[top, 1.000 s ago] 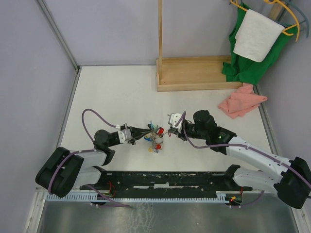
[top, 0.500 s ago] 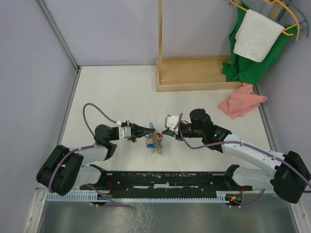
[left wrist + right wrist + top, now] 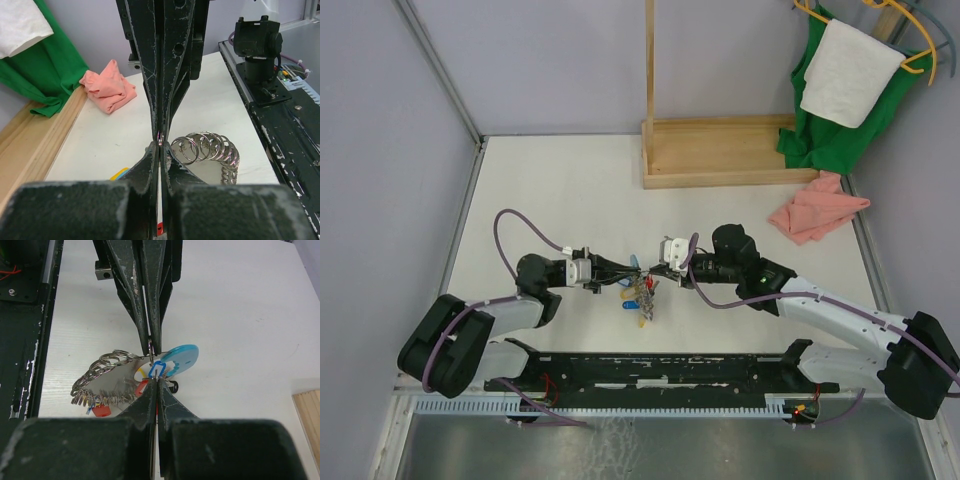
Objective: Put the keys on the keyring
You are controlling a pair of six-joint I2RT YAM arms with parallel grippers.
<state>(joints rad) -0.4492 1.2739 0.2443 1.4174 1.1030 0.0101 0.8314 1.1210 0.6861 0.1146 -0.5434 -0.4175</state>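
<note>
Jaws, left gripper (image 3: 626, 269): pressed together, with a thin metal loop of the keyring (image 3: 107, 367) pinched at the tips. Jaws, right gripper (image 3: 656, 277): also pressed together, tip to tip with the left; what is pinched cannot be told. Keyring: held between both grippers at mid-table. Its keys (image 3: 95, 397), red tag (image 3: 101, 411) and blue disc (image 3: 182, 357) are bunched low over the white table (image 3: 560, 190).

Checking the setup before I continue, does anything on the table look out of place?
Only the pink cloth, crumpled at the right edge of the table beside the wooden stand. The keyring is bunched between the left end effector and right end effector; nothing spilled.
</note>
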